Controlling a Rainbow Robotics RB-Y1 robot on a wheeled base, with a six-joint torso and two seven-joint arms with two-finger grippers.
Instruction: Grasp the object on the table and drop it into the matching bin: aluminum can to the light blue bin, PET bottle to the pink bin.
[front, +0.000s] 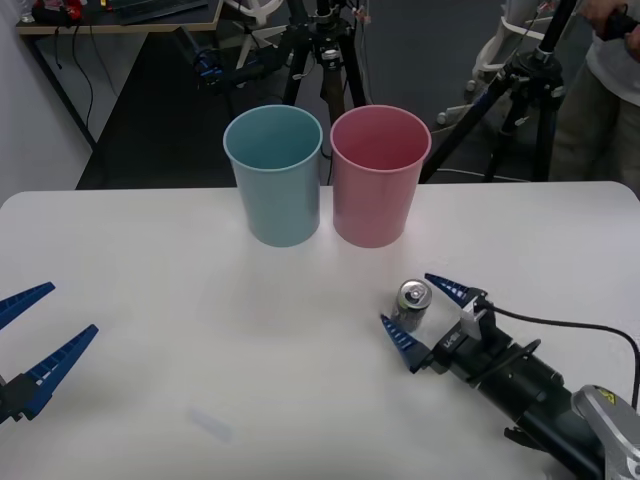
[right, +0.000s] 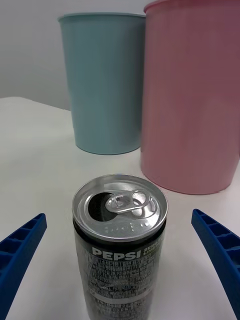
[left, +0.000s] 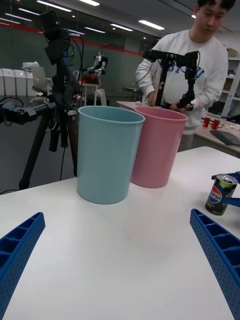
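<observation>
The aluminum can (front: 413, 302), dark-bodied with a shiny round top and pull tab, stands upright on the white table (front: 150, 280) in front of the pink bin (front: 378, 175). My right gripper (front: 428, 312) is open, one blue finger on each side of the can (right: 120, 240), not touching it. The light blue bin (front: 275, 172) stands just left of the pink one, both upright at the table's far middle. My left gripper (front: 30, 340) hangs open at the table's left edge, far from the can (left: 220, 194). The wrist views show the blue bin (right: 105, 80) (left: 107, 152) and pink bin (right: 192, 95) (left: 156, 145).
Tripods (front: 320, 50) and camera stands (front: 520, 90) rise behind the table's far edge. A person (left: 192, 60) stands beyond the table by a stand. A black cable (front: 570, 325) runs over the tabletop beside my right arm.
</observation>
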